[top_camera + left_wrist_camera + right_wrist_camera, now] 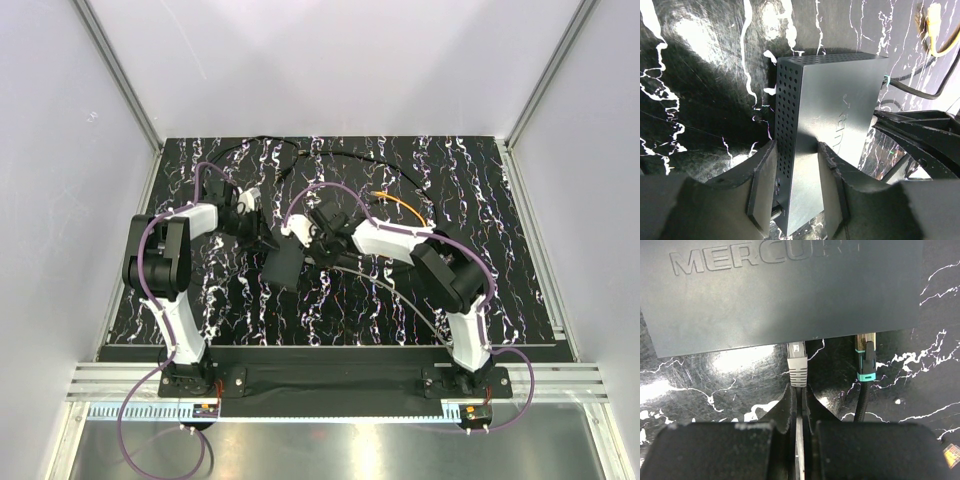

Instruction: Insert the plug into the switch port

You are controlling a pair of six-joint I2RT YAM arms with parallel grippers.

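The flat matte-black switch box (285, 265) lies mid-table. My left gripper (797, 189) is shut on it, one pad on its perforated thin edge and the other on its flat face (835, 100). My right gripper (799, 390) is shut on the grey cable just behind the grey plug (797, 370). The plug's clear tip meets the box's near edge (790, 290), right at the gap under the top face. The switch port itself is hidden below that edge. From above, the two grippers meet at the box, left gripper (262, 232) and right gripper (308, 240).
A black braided cable with a teal-ringed plug (865, 365) sits in the same edge, to the right of the grey plug. A loose yellow-tipped orange cable (405, 205) lies behind the right arm, its plug (935, 20) beyond the box. Thin black cords loop along the mat's back.
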